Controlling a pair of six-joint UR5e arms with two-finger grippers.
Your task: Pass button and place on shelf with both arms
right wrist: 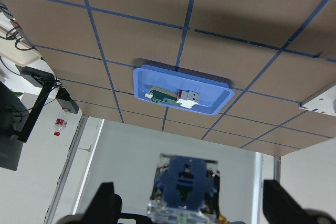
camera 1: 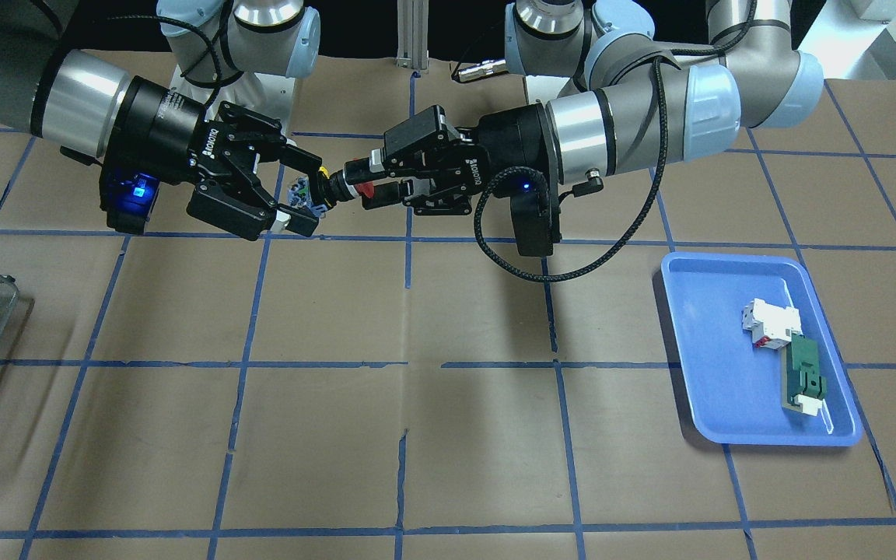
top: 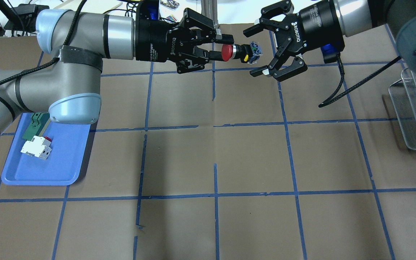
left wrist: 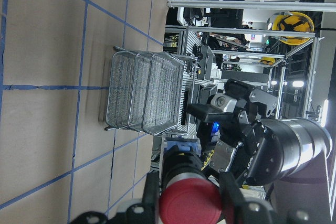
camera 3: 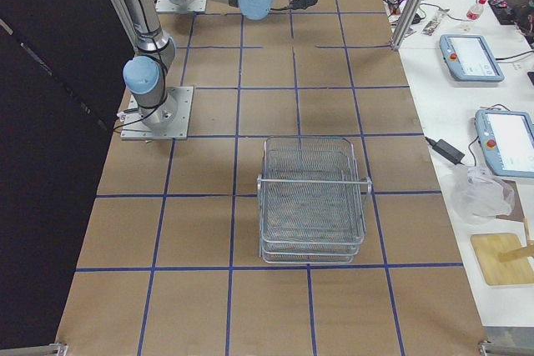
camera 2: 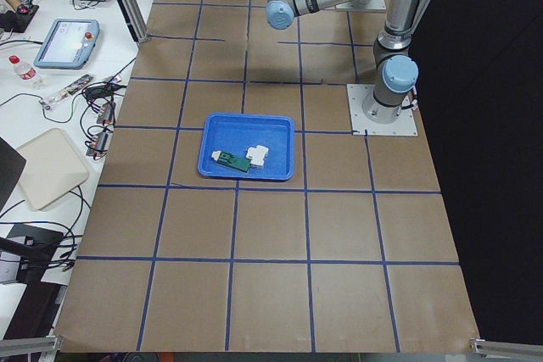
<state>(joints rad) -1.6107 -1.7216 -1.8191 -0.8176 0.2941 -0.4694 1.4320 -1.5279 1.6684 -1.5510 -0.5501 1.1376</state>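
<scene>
– Brown bench [top: 251, 151] below; how's your left arm?
– Stretched level, my left end effector [top: 224, 46] clenched on the button [top: 238, 53], held aloft.
– Right?
– Level too, right end effector [top: 254, 52] spread wide, flanking its rear block. Shelf [top: 415, 112] far right.

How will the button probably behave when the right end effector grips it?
Probably stiff: the button juts straight from the left end effector without sagging. Its round body may roll if laid down. Its blocky rear, inside the open right end effector, should grip firmly.

Glossy plastic button [top: 239, 54], bare metal wire-mesh shelf [camera 3: 313, 206], matt brown paper-covered table [top: 251, 155].
</scene>
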